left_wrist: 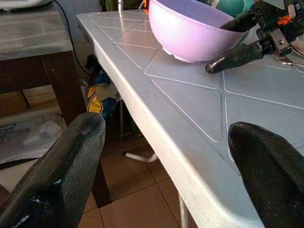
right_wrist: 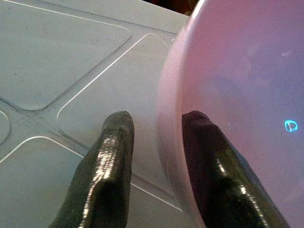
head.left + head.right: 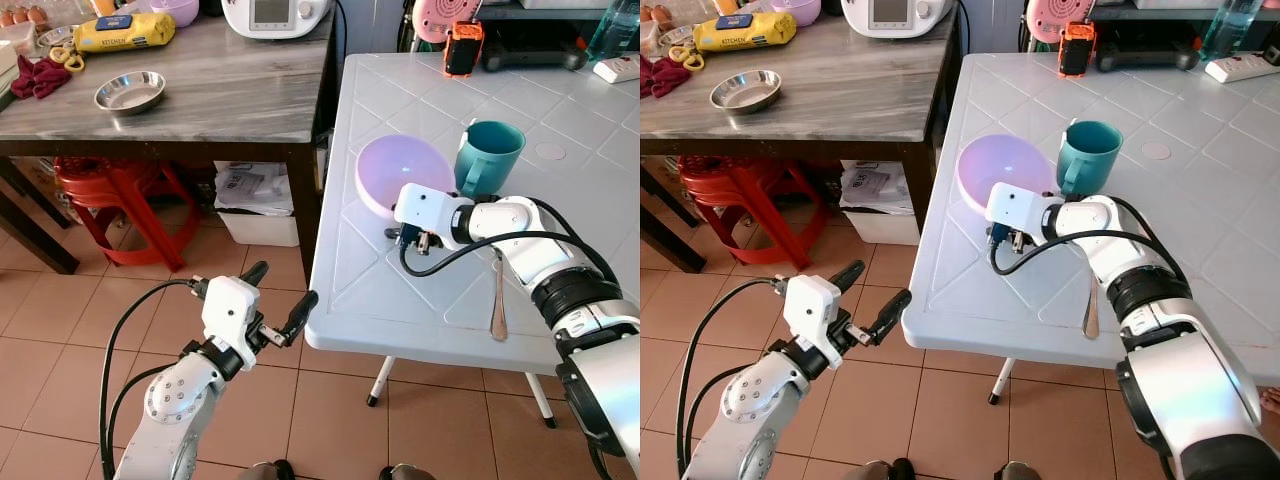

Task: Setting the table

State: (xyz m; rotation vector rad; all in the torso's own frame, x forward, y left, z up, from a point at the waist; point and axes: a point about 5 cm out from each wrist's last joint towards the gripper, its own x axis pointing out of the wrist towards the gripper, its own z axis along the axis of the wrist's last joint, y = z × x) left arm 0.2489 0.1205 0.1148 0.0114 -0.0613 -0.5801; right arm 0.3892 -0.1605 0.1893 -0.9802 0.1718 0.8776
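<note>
Lowest in the frame, at lower left, we see the left gripper [image 3: 283,298] held over the tiled floor [image 3: 80,330], just short of the white table's [image 3: 420,300] near edge. Its two black fingers are spread wide with nothing between them.

Moving up to the centre of the frame, we find the right gripper [image 2: 156,123] reaching in from the lower right across the table. In the right wrist view one finger [image 2: 109,161] lies outside the wall of the pink bowl [image 3: 400,172] and the other finger [image 2: 213,161] lies inside it, so the jaws straddle the bowl's rim with a narrow gap; we cannot tell whether they are pressing on it. The bowl sits on the table near its left edge, a little above centre frame.

Just right of the bowl, touching or nearly so, stands a teal mug [image 3: 488,155], upright. Below the mug, toward the lower right, a metal spoon [image 3: 498,310] lies on the table beside the right arm.

Farther up, at the top of the frame, an orange and black device [image 3: 463,48] stands on the table.

In the upper left, a dark wooden table [image 3: 200,100] carries a steel dish [image 3: 129,92], a yellow packet [image 3: 125,32] and a red cloth [image 3: 38,76]. Under it stands a red stool [image 3: 120,200].
</note>
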